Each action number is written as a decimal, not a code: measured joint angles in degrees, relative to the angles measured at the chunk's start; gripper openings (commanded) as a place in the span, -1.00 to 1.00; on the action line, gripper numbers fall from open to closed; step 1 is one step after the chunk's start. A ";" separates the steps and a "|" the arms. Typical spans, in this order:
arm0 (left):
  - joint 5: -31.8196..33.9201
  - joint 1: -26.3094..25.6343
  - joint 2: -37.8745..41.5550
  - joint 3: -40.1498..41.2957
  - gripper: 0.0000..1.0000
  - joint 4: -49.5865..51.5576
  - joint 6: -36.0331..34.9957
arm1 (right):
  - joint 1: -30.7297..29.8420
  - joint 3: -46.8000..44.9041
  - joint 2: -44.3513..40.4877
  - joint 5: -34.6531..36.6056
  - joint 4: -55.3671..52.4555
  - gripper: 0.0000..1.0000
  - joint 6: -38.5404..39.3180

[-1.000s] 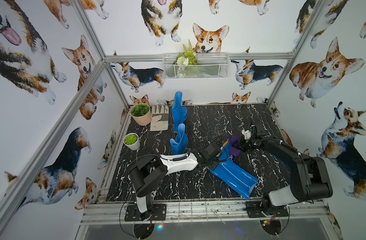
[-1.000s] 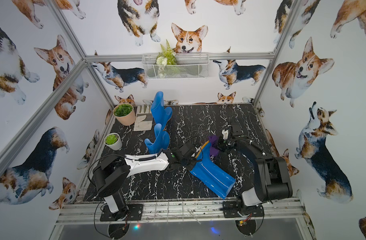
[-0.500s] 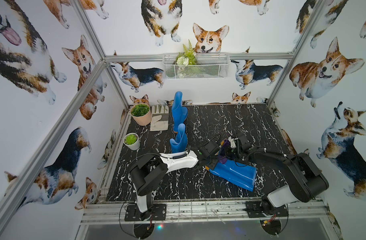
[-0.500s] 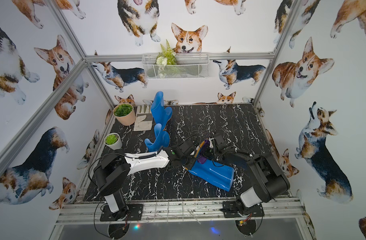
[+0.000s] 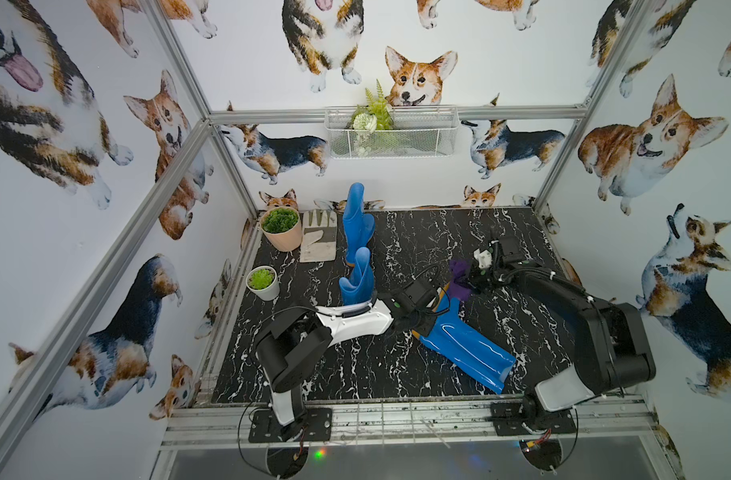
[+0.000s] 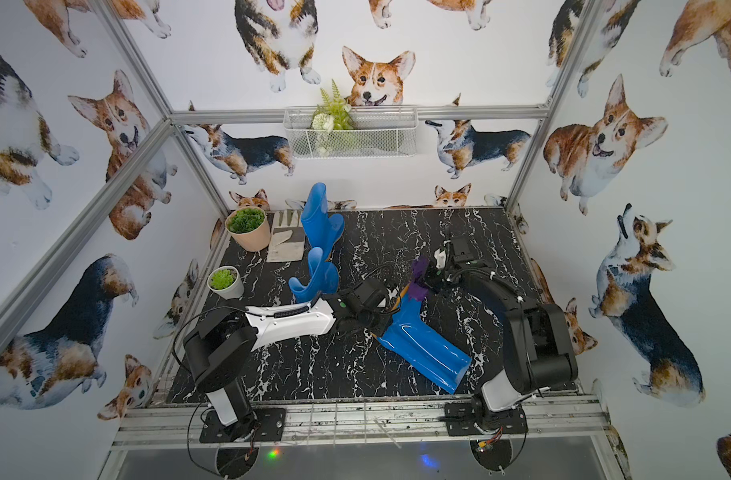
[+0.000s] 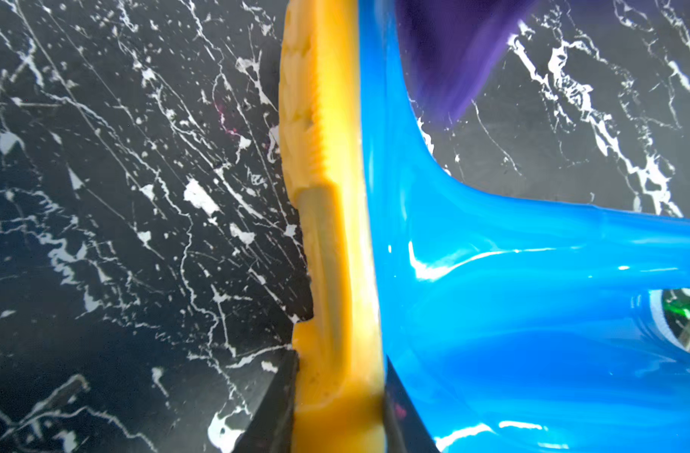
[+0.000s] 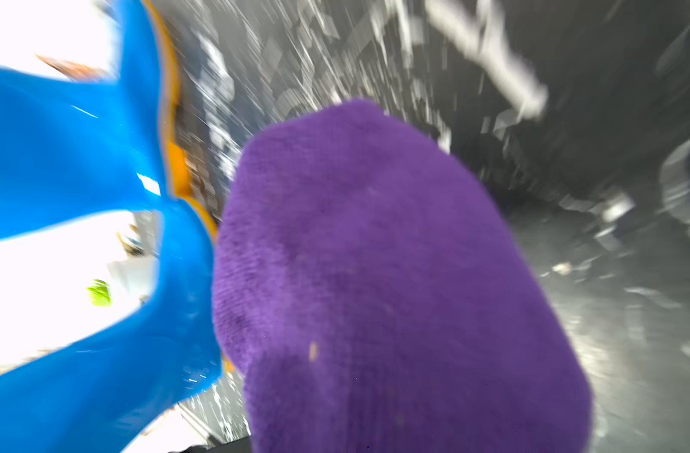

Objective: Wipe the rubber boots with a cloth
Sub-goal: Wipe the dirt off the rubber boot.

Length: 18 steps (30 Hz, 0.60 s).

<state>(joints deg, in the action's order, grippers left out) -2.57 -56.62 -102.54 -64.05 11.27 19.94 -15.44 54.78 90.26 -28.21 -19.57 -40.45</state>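
Observation:
One blue rubber boot lies on its side on the black marbled table, its orange sole turned toward my left arm. My left gripper is shut on that sole near the heel, one finger on each side. My right gripper is shut on the purple cloth, which hangs against the lying boot's toe end. In the right wrist view the cloth fills the middle and hides the jaws. Two more boots, one behind the other, stand upright at the back left.
A beige work glove lies beside a peach plant pot at the back left. A small white pot stands near the left edge. A wire basket hangs on the back wall. An aluminium rail runs along the front.
My right gripper swept the cloth down onto the boot's shaft, then came back up to the toe end. The lying boot swung with it and returned. My left gripper kept its hold.

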 measured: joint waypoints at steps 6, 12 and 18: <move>0.31 0.17 -0.63 -0.96 -1.00 4.59 1.42 | -15.26 -13.49 -5.99 6.12 13.57 -1.00 -4.90; -0.48 0.17 -1.27 -2.27 -0.61 1.05 0.31 | -10.29 -14.14 -24.17 2.67 -1.73 -1.00 -6.69; -0.48 0.02 0.28 -3.19 0.27 0.28 -2.05 | 5.60 -4.28 -22.67 3.54 -11.63 -1.00 0.26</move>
<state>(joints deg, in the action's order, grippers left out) -3.05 -56.60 -102.26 -67.24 11.55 17.89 -9.85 50.50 67.59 -24.67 -31.20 -40.18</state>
